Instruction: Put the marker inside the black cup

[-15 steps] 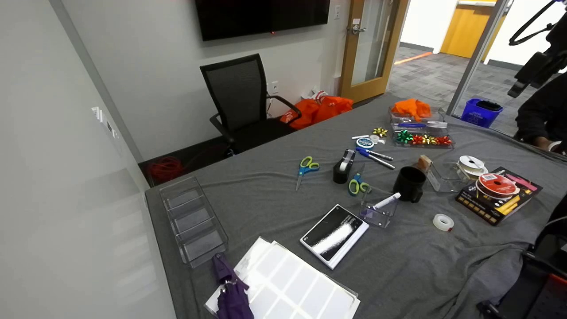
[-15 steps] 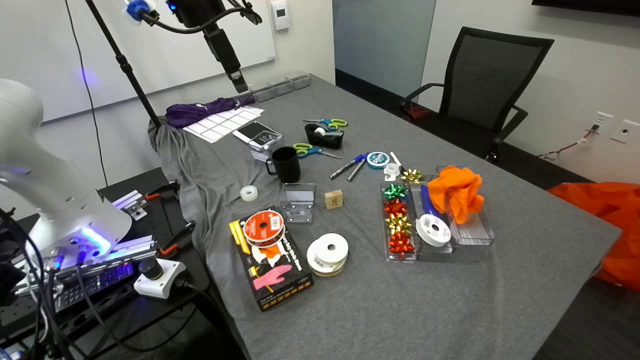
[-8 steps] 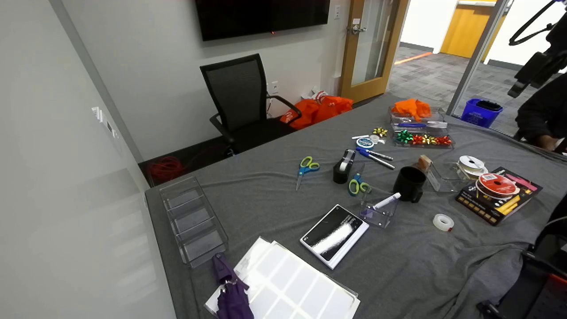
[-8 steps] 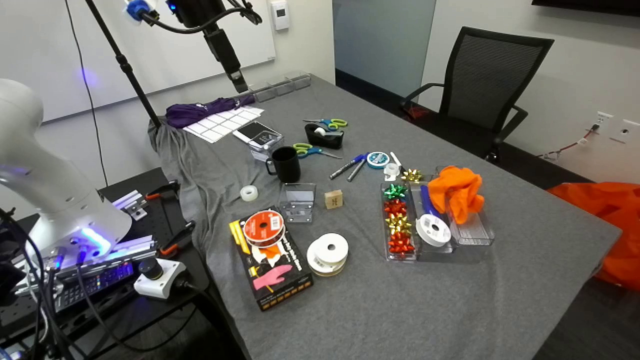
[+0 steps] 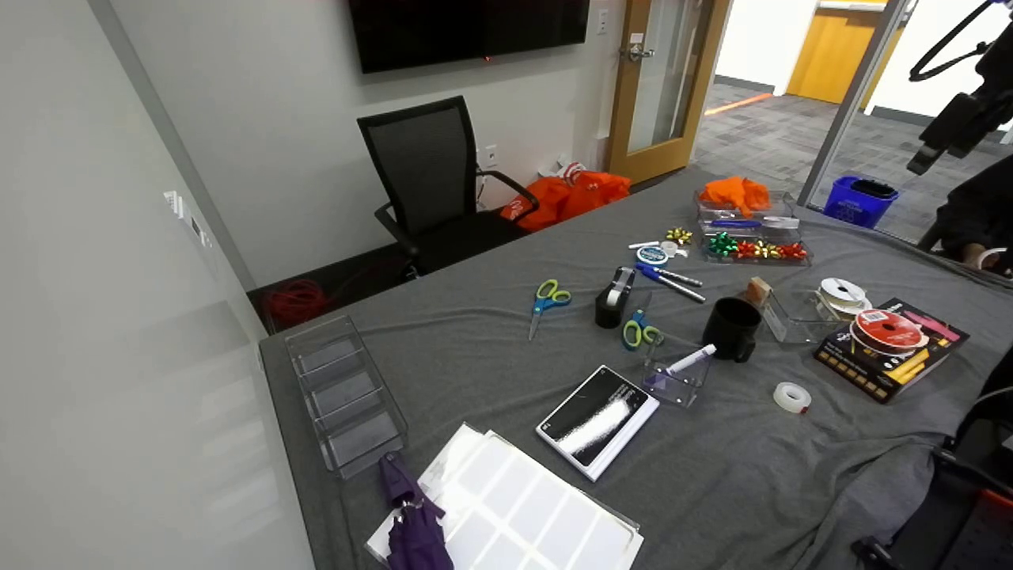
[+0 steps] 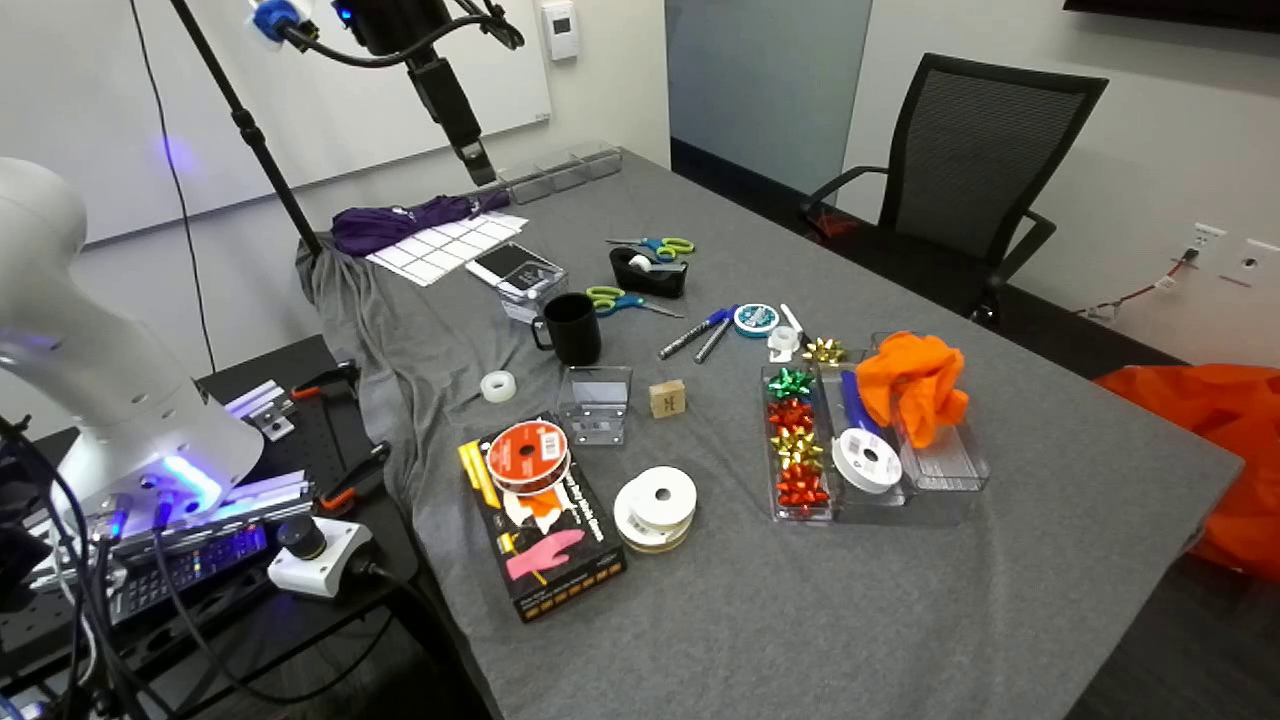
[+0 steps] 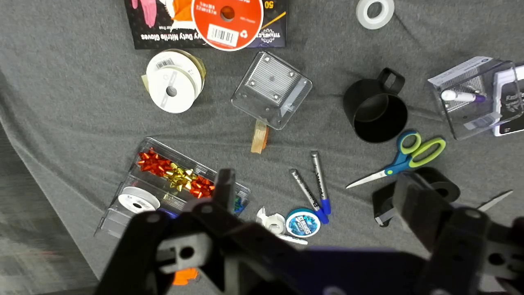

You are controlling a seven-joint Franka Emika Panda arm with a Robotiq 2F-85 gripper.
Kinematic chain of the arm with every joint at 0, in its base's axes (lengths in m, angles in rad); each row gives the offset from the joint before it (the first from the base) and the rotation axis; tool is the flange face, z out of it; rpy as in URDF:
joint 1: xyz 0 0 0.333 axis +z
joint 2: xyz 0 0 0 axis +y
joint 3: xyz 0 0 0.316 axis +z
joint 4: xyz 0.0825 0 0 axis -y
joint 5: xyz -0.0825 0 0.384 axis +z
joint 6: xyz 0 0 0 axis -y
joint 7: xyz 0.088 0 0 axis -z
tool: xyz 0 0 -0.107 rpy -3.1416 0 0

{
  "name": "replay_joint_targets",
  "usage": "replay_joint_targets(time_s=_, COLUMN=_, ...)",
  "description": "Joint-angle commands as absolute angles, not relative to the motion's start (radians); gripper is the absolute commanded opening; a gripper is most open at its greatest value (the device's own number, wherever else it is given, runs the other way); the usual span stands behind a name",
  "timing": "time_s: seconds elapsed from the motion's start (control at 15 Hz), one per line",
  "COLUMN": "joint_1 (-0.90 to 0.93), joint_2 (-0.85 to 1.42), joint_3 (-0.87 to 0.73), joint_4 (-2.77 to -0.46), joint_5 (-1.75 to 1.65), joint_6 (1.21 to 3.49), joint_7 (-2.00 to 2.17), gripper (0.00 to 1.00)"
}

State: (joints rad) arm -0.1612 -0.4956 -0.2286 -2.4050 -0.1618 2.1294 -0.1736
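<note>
1. The pincer (image 7: 319, 190) hangs above the counter (image 6: 900, 600), its fingers spread wide apart.
2. The black cup (image 7: 374, 107) stands upright at one o'clock from the pincer in the wrist view, its handle toward one o'clock.
3. In an exterior view, a white-and-purple marker (image 5: 687, 362) leans in a clear holder (image 5: 679, 389), white end raised; in the wrist view that holder lies at three o'clock from the cup.
4. Two silver markers (image 7: 320, 180) with blue caps lie at seven o'clock from the cup, capped ends just beside a round blue container (image 7: 303, 223).
5. A pair of blue-and-green scissors (image 7: 400, 163) lies at five o'clock from the cup, a black tape dispenser (image 7: 382, 198) just beyond; a white tape roll (image 7: 362, 14) sits at twelve.
6. At ten o'clock, a red ribbon spool (image 7: 245, 20) rests on a glove box (image 7: 159, 41).
</note>
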Motion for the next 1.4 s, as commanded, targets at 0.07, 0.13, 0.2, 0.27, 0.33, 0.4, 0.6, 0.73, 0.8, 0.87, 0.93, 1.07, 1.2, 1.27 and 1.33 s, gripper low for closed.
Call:
replay_joint_targets(time_s=0.07, joint_1=-0.170, joint_2=-0.494, joint_3=-0.221, joint_4=-2.403, joint_5=-0.156, joint_6=2.127, joint_7=-0.178, gripper=1.00)
replay_joint_targets(time_s=0.13, joint_1=-0.170, joint_2=-0.494, joint_3=-0.221, joint_4=-2.403, joint_5=-0.156, joint_6=2.127, joint_7=-0.178, gripper=1.00)
replay_joint_targets(time_s=0.2, joint_1=-0.170, joint_2=-0.494, joint_3=-0.221, joint_4=-2.403, joint_5=-0.156, joint_6=2.127, joint_7=-0.178, gripper=1.00)
replay_joint_targets(time_s=0.27, joint_1=-0.170, joint_2=-0.494, joint_3=-0.221, joint_4=-2.403, joint_5=-0.156, joint_6=2.127, joint_7=-0.178, gripper=1.00)
replay_joint_targets(time_s=0.33, joint_1=-0.170, joint_2=-0.494, joint_3=-0.221, joint_4=-2.403, joint_5=-0.156, joint_6=2.127, joint_7=-0.178, gripper=1.00)
replay_joint_targets(time_s=0.4, joint_1=-0.170, joint_2=-0.494, joint_3=-0.221, joint_4=-2.403, joint_5=-0.156, joint_6=2.127, joint_7=-0.178, gripper=1.00)
replay_joint_targets(time_s=0.6, joint_1=-0.170, joint_2=-0.494, joint_3=-0.221, joint_4=-2.403, joint_5=-0.156, joint_6=2.127, joint_7=-0.178, gripper=1.00)
replay_joint_targets(time_s=0.73, joint_1=-0.182, joint_2=-0.478, joint_3=-0.181, joint_4=-2.412, joint_5=-0.137, joint_6=2.122, joint_7=-0.040, gripper=1.00)
replay_joint_targets(time_s=0.8, joint_1=-0.185, joint_2=-0.469, joint_3=-0.165, joint_4=-2.415, joint_5=-0.128, joint_6=2.124, joint_7=0.027, gripper=1.00)
replay_joint_targets(time_s=0.87, joint_1=-0.187, joint_2=-0.449, joint_3=-0.132, joint_4=-2.420, joint_5=-0.130, joint_6=2.137, joint_7=0.125, gripper=1.00)
replay_joint_targets(time_s=0.93, joint_1=-0.187, joint_2=-0.436, joint_3=-0.109, joint_4=-2.420, joint_5=-0.125, joint_6=2.136, joint_7=0.202, gripper=1.00)
replay_joint_targets(time_s=1.07, joint_1=-0.183, joint_2=-0.391, joint_3=-0.053, joint_4=-2.413, joint_5=-0.119, joint_6=2.138, joint_7=0.373, gripper=1.00)
replay_joint_targets(time_s=1.2, joint_1=-0.176, joint_2=-0.331, joint_3=0.002, joint_4=-2.396, joint_5=-0.111, joint_6=2.139, joint_7=0.543, gripper=1.00)
replay_joint_targets(time_s=1.27, joint_1=-0.172, joint_2=-0.301, joint_3=0.025, joint_4=-2.387, joint_5=-0.103, joint_6=2.140, joint_7=0.625, gripper=1.00)
replay_joint_targets(time_s=1.33, joint_1=-0.168, joint_2=-0.273, joint_3=0.042, joint_4=-2.378, joint_5=-0.091, joint_6=2.141, joint_7=0.697, gripper=1.00)
